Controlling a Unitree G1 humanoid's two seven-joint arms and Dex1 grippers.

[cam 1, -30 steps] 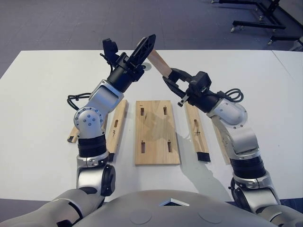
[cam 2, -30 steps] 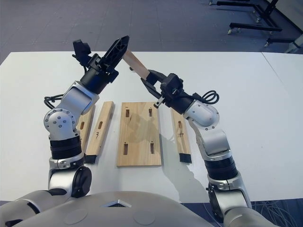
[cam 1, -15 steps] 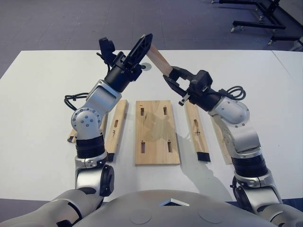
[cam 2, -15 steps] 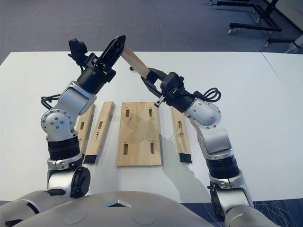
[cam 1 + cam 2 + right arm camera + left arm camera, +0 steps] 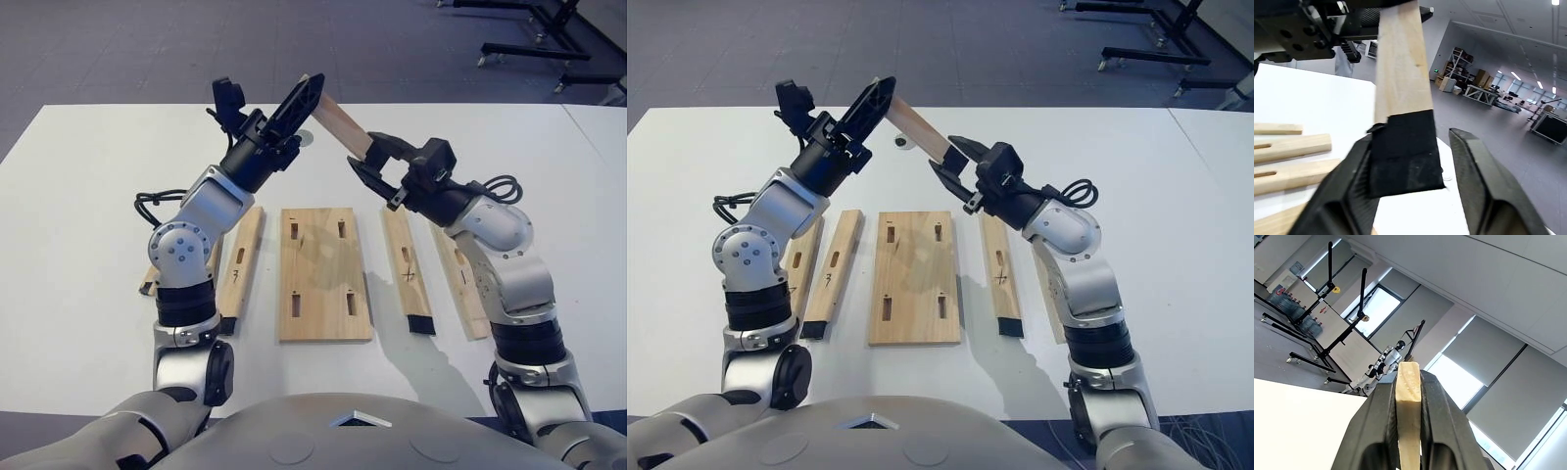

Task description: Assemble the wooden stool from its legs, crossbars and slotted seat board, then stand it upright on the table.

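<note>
Aloft, left end effector [image 5: 312, 86] clamps crossbar [image 5: 338, 122]; right end effector [image 5: 366, 155] straddles its tip.

2 arms raised, grippers meeting above the far middle of the table [image 5: 88, 196].
The left arm [image 5: 209, 203] bends up from the elbow. Its left gripper [image 5: 308, 90] points up and rightward, with fingers clamped flat on the upper end of a wooden crossbar [image 5: 338, 119]. The right arm [image 5: 492, 227] reaches in from the right side, and its right gripper [image 5: 363, 151] has its fingers spread to either side of the crossbar's black lower end.
</note>
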